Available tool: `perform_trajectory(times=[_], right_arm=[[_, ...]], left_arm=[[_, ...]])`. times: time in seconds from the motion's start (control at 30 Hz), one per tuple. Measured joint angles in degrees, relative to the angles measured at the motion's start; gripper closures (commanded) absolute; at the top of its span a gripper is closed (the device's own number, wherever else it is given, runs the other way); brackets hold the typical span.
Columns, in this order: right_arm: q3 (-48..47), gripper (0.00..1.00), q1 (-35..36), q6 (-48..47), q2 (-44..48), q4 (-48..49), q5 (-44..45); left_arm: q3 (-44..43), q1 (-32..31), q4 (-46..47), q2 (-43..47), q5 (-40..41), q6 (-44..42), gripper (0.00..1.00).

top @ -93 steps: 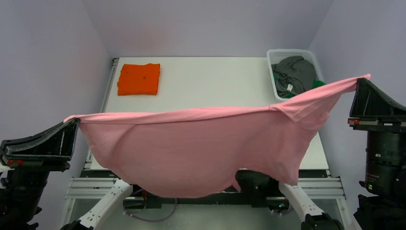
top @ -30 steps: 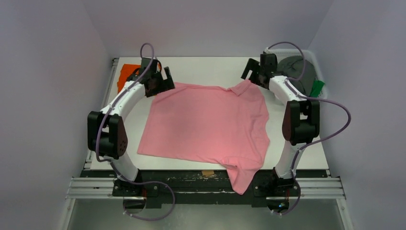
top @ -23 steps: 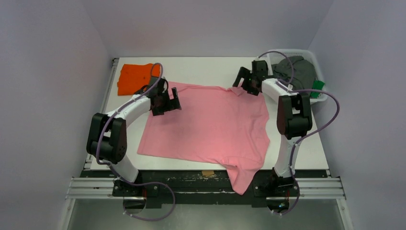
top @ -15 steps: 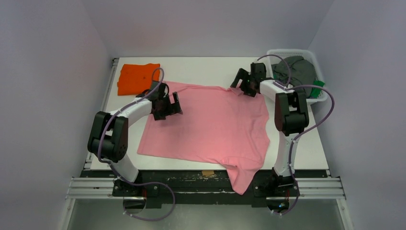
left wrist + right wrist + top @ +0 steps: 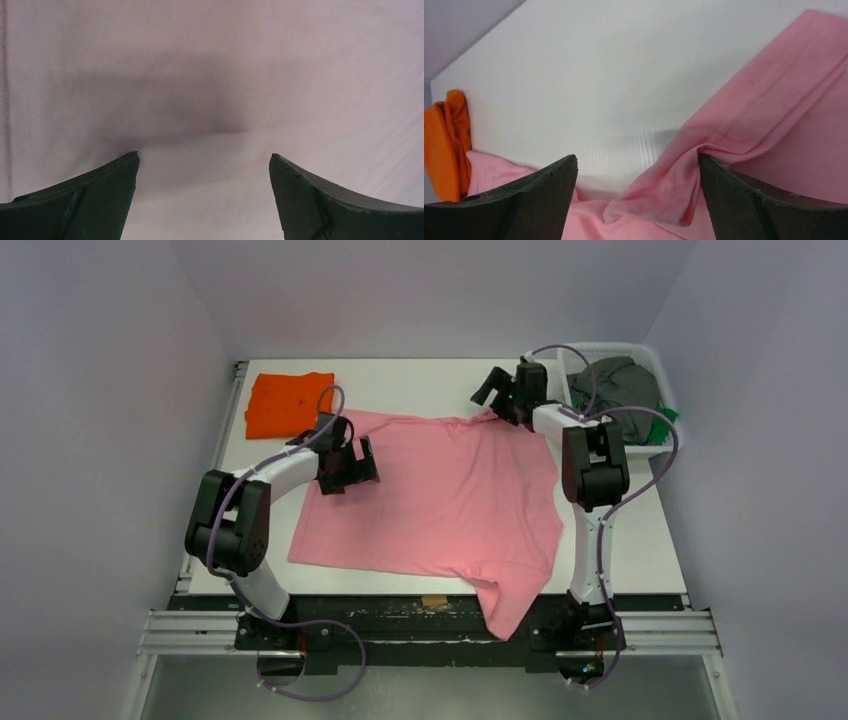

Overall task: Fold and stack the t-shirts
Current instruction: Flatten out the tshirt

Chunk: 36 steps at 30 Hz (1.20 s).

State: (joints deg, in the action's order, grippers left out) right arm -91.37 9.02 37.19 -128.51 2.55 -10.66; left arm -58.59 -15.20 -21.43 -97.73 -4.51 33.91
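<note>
A light pink t-shirt [image 5: 440,500] lies spread flat on the white table [image 5: 420,380], with one sleeve [image 5: 505,605] hanging over the near edge. My left gripper [image 5: 350,468] hovers open over its left part; in the left wrist view only pink cloth [image 5: 210,75] shows between the fingers of the left gripper [image 5: 204,155]. At the shirt's far right corner my right gripper [image 5: 495,395] is open, straddling a bunched pink fold [image 5: 674,190] that touches one finger of the right gripper [image 5: 637,156]. A folded orange t-shirt [image 5: 290,405] sits at the far left.
A white mesh basket [image 5: 572,390] at the far right corner holds a dark grey shirt [image 5: 620,385] and a green one [image 5: 660,425]. The orange shirt [image 5: 444,145] also shows at the left edge of the right wrist view, beyond bare table [image 5: 599,75].
The pink shirt, earlier held stretched in the air by both grippers, now lies released on the table. The left gripper moved nearer, onto the shirt. The right gripper slid left along the far edge.
</note>
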Motion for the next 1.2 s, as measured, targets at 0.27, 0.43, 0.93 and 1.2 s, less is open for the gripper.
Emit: perform_trajectory(times=[0.27,0.43,0.93,1.2], right_arm=[[-24.37,0.10,1.11,2.89,-16.50,1.20,0.72],[-34.23,0.08,1.18,1.40,-21.05,-4.17,1.42],[-11.13,0.08,1.29,-8.41,12.48,-15.47,4.15],[27.91,0.09,5.14,-7.61,36.11,-21.31,3.30]], left_arm=[[-0.17,-0.20,-0.04,-0.20,0.48,-0.02,0.00],[-0.22,-0.24,-0.09,-0.17,0.68,-0.02,0.00],[2.03,-0.33,-3.34,10.10,2.86,0.20,0.00],[7.23,-0.70,-2.84,17.27,2.45,1.42,0.00]])
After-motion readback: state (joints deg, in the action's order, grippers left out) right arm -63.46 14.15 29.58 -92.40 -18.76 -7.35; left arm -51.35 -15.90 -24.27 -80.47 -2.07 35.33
